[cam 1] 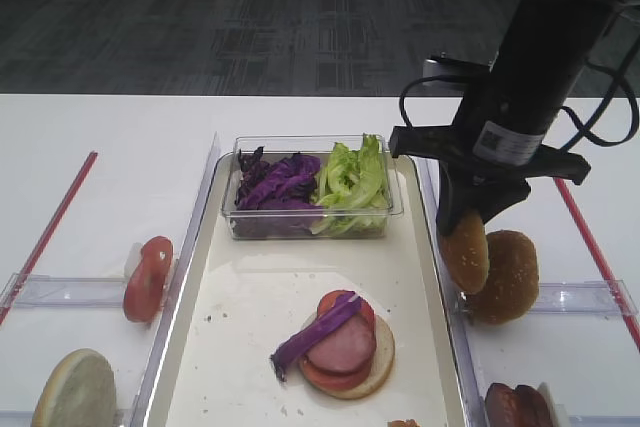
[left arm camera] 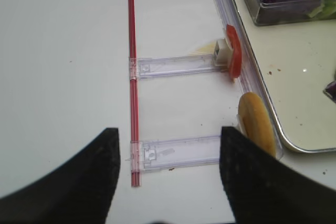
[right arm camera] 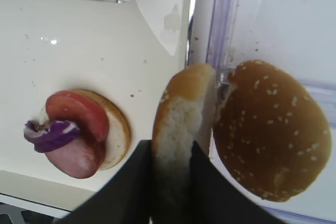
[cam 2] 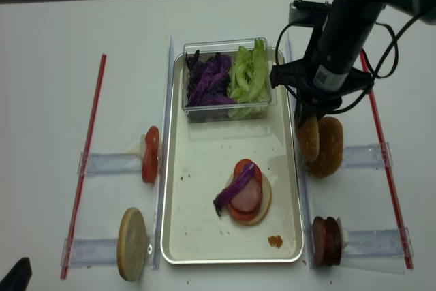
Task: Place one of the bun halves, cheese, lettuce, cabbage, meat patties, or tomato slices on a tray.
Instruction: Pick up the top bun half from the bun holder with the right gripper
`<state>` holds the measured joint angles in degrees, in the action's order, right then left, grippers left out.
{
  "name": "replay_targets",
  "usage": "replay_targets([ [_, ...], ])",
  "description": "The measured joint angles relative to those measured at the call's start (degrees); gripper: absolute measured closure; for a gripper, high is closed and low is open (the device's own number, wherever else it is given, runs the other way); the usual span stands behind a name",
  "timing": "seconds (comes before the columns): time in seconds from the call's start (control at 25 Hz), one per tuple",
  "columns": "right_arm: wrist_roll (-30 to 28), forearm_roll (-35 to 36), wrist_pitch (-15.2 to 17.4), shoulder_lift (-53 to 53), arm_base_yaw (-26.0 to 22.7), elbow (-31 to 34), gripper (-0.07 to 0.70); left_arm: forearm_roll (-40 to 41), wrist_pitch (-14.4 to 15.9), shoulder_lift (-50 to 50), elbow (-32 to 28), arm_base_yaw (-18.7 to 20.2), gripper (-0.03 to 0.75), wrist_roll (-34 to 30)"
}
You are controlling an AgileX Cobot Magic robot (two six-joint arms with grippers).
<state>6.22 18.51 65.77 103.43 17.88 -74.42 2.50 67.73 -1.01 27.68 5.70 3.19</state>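
Bun half (right arm camera: 181, 124) clamped on edge between right gripper (right arm camera: 170, 174) jaws.
Held just outside tray (cam 1: 300, 277) rim, touching second sesame bun (right arm camera: 273, 129).

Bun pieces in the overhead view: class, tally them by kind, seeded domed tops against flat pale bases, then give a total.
Seeded domed tops: 2
Flat pale bases: 2
Total: 4
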Motion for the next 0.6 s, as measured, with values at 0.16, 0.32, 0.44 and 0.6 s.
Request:
replay_targets([
  [0.16,-0.3,1.3,0.4,0.0,0.0,0.0,0.456,0.0,0.0,0.0,0.0,0.0,0.318,0.0],
  [0.32,-0.7,2.6,1.1,0.0,0.0,0.0,0.456,0.0,0.0,0.0,0.0,0.0,0.318,0.0],
  [0.44,-1.8,4.7,1.3,0.0,0.0,0.0,0.456,0.0,0.0,0.0,0.0,0.0,0.318,0.0],
  [0.6,-3.7,8.3,1.3,0.0,0.0,0.0,0.456,0.0,0.0,0.0,0.0,0.0,0.318,0.0],
])
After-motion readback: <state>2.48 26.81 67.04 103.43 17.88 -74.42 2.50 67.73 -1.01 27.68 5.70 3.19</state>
